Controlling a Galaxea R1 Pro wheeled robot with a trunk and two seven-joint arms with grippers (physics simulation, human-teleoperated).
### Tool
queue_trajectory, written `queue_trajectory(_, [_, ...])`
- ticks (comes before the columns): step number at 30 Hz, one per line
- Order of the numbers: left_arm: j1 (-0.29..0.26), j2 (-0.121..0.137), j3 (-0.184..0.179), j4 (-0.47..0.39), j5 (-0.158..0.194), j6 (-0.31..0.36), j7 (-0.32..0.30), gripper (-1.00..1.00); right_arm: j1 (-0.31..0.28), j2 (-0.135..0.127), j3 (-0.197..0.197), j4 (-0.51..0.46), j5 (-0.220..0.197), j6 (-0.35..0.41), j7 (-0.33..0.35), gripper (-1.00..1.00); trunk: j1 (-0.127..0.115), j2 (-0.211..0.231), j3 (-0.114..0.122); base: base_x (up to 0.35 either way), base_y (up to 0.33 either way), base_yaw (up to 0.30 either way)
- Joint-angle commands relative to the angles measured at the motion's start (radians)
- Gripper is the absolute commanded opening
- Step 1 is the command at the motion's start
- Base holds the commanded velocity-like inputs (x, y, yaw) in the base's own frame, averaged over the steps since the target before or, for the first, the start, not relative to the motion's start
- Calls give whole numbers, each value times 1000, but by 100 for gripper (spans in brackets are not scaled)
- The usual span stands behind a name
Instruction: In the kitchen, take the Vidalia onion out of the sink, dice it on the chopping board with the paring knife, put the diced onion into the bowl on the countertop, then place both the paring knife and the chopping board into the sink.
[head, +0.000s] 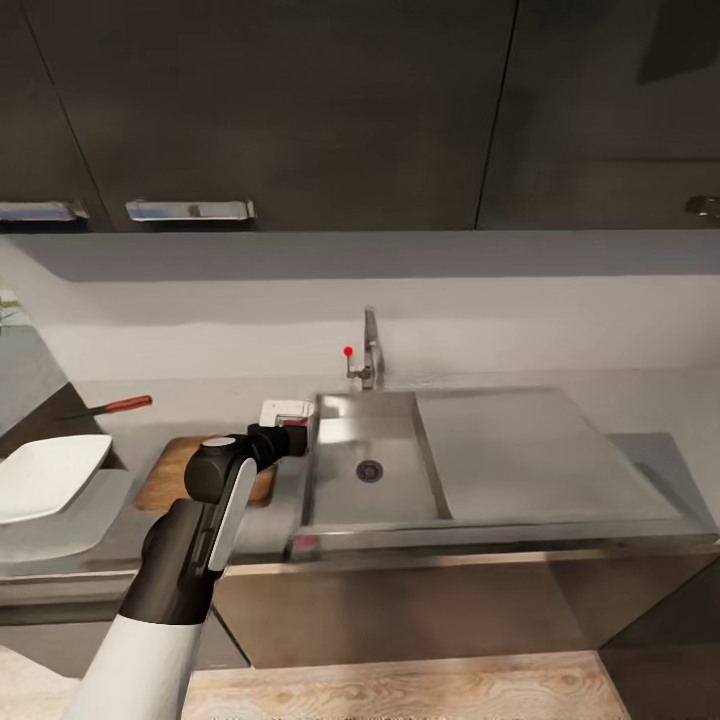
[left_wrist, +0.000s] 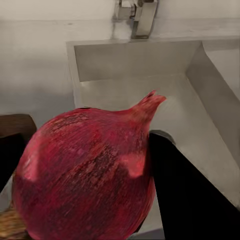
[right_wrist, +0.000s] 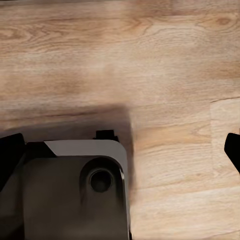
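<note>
Scanning from the left of the head view, the white square bowl (head: 50, 475) sits at the desk's near-left end, the paring knife (head: 112, 407) lies behind it with its reddish handle pointing toward the sink, and the chopping board (head: 172, 468) lies flat between the bowl and the basin, partly covered by the left arm. The left gripper (head: 291, 438) hangs over the strip of desk (head: 190, 400) between board and sink (head: 400, 470), just at the basin's left rim. In the left wrist view its jaws are closed on the Vidalia onion (left_wrist: 87, 172), which here renders deep red and whole, gripped across its round body by the dark fingers (left_wrist: 185, 185), its pointed tip aimed toward the tap (left_wrist: 140, 17) and the back of the basin. So the onion is already out of the sink and the board lies to the left of the jaws and slightly nearer the robot; the coming move is, as I judge it, a short carry leftward and a set-down on the bare wood. The right jaws look down at the wooden floor (right_wrist: 150, 60) beside the robot's grey base (right_wrist: 75, 190), well away from the work; they are open. No brand, label or writing can be read anywhere.
</note>
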Motion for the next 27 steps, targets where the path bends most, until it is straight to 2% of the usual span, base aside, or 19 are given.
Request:
queue_trajectory(1, [-1,0,1,0,5,4,-1,-100,-1,0,9,1,-9,-3,-2,100,0,-2,-2,-142,307,0])
queue_trajectory(13, [-1,0,1,2,5,4,-1,-100,-1,-3,9,-1,-6,-3,-4,100,0,-2,-2,-182,279,0])
queue_trajectory(27, [-1,12,1,6,6,4,-1,-100,-1,-3,9,-1,-6,-3,-5,100,0,-2,-2,0,313,0])
